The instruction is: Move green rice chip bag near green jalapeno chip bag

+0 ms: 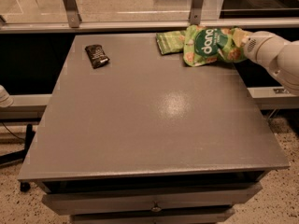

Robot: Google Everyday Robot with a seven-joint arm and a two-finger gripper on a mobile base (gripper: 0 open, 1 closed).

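Observation:
The green rice chip bag point(205, 45), a lime-green "dang" pouch, is at the table's far right edge, tilted with its face towards me. My gripper point(238, 45) comes in from the right on a white arm and is opening at the pouch's right end; the pouch hides most of the fingers. The green jalapeno chip bag point(169, 42), smaller and darker green, lies flat just left of the pouch. The pouch's left edge overlaps or touches it.
A small black packet point(96, 56) lies at the far left of the grey table point(154, 125). A metal rail with two posts point(196, 3) runs behind the table. Drawers sit below the front edge.

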